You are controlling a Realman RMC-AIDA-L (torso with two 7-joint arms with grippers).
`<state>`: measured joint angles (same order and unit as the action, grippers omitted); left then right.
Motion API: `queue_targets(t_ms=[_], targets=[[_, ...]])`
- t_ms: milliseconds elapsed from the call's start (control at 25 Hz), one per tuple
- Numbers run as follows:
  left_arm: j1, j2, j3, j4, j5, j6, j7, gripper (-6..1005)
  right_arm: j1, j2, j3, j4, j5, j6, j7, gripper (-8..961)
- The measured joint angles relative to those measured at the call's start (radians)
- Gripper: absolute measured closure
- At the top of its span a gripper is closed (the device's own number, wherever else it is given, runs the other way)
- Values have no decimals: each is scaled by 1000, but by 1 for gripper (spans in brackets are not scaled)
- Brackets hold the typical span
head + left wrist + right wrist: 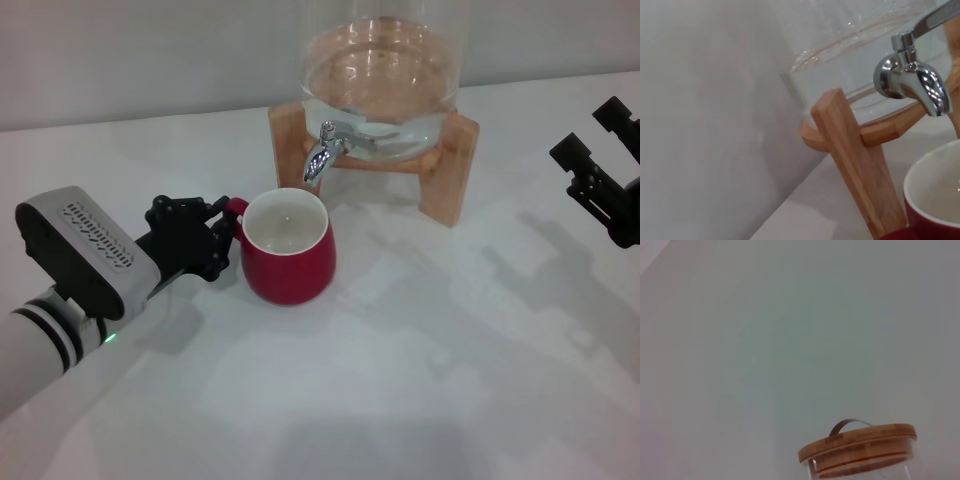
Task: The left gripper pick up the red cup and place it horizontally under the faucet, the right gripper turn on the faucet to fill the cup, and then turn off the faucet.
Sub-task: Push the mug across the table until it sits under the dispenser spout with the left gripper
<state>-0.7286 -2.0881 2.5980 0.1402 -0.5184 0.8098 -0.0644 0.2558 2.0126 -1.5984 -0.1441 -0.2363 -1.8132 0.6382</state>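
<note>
where the left gripper (213, 243) meets the red cup (288, 250), its black fingers sit at the cup's small loop handle, and they look closed around that handle, though the grip itself is partly hidden by the claw. behind the claw come a black wrist and a silver-white perforated arm segment with black stripes and a small green light. the cup stands upright on the white table (420, 380), its white inside facing up, just ahead of the claw. a little beyond the cup and above its far rim hangs the faucet (322, 152), a shiny chrome tap with its spout curving down; the cup's mouth lies just in front of the spout, and whether it sits squarely beneath cannot be told. the tap is fitted to a clear glass water dispenser (380, 80) holding water, which rests on a wooden stand (450, 165). the left wrist view shows the tap (912, 82) close above the cup's rim (930, 192), beside one leg of the stand (855, 160). far across from the claw, the right gripper (603, 168) hovers above the table at the other side, well apart from the dispenser, its two long black fingers spread apart. the right wrist view shows the dispenser's wooden lid (860, 442) with a metal handle.
</note>
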Motion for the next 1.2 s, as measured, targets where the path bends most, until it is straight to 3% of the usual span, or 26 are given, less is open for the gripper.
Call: queue_targets(t_ms=[1200], targets=[[-30, 2, -18, 7, -1, -13, 8, 906, 4, 0, -9, 0, 0, 3, 8, 117]])
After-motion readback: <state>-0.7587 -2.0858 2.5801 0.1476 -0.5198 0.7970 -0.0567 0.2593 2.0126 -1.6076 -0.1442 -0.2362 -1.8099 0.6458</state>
